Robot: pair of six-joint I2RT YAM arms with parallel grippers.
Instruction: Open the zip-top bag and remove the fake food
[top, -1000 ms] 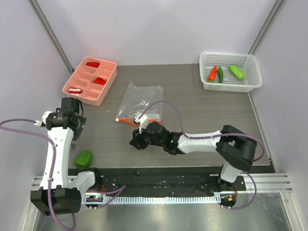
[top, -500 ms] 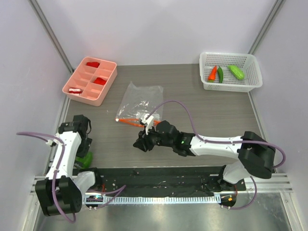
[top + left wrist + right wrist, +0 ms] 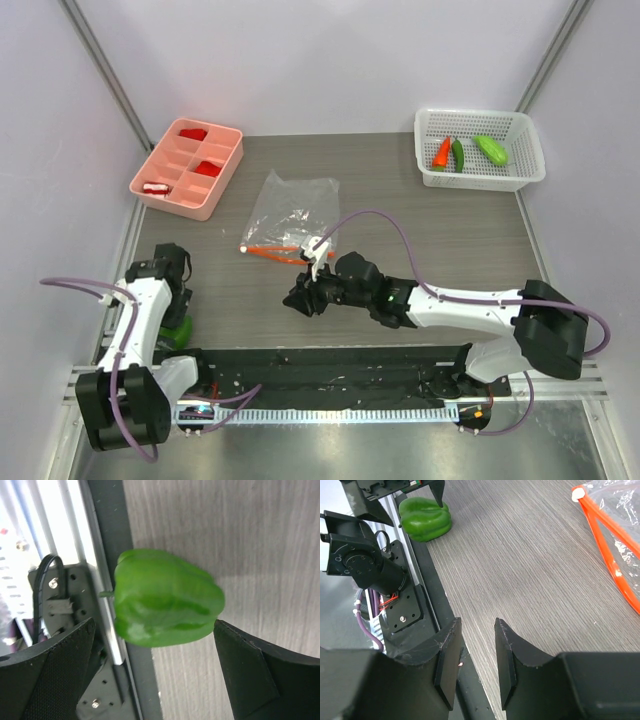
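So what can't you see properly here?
Pepper, top view: left arm covers most of it.
Bag, top view: crinkles and glare hide whether anything is inside; right wrist view cuts it off.
Red bits in the tray: too small to name.

Open tabletop [image 3: 420, 220] between bag [image 3: 295, 205] and pepper [image 3: 165, 600] — right arm [image 3: 460, 305] borders it.

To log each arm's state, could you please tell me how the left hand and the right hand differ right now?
The left hand is spread wide; the right hand leaves only a narrow gap. The left hand brackets the green bell pepper at the table's near edge; the right hand has only bare table between its fingers, near the zip-top bag. Both grip nothing.
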